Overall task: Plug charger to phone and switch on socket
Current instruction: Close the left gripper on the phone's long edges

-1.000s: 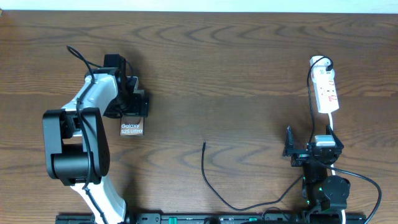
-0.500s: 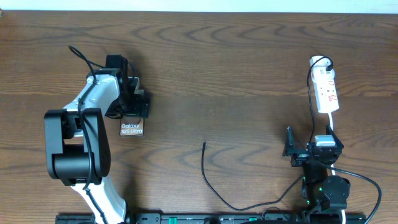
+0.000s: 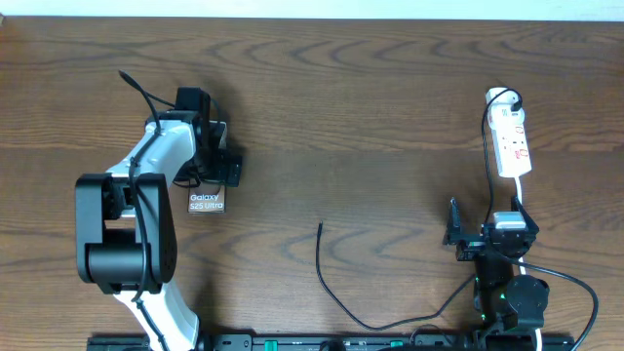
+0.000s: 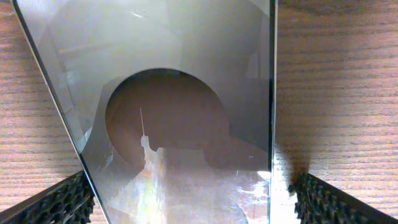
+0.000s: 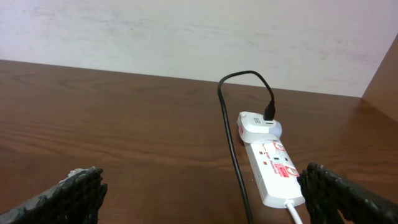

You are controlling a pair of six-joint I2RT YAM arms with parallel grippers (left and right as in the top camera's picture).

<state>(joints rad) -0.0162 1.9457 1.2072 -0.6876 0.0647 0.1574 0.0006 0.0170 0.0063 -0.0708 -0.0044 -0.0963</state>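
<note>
The phone (image 3: pixel 207 202) lies flat at the left, its "Galaxy S25 Ultra" lettering showing. My left gripper (image 3: pixel 211 178) is low over its far end, fingers on either side. In the left wrist view the phone's glossy face (image 4: pixel 186 93) fills the frame between the fingers (image 4: pixel 186 200), with a small gap at the right finger, so the gripper is open. The charger cable (image 3: pixel 331 283) loops along the front, and its free tip (image 3: pixel 320 226) lies on the table mid-front. The socket (image 3: pixel 511 141) is at the far right. My right gripper (image 3: pixel 490 226) is open and empty just in front of it.
In the right wrist view the white socket strip (image 5: pixel 273 171) carries a white plug adapter (image 5: pixel 258 126), with the black charger cable (image 5: pixel 231 149) arching out of it. A white cord (image 3: pixel 519 195) runs from the strip toward the right arm base. A pale wall stands behind the table.
My left gripper and wrist have shifted slightly right over the phone. The phone, cable and right arm have not moved.
</note>
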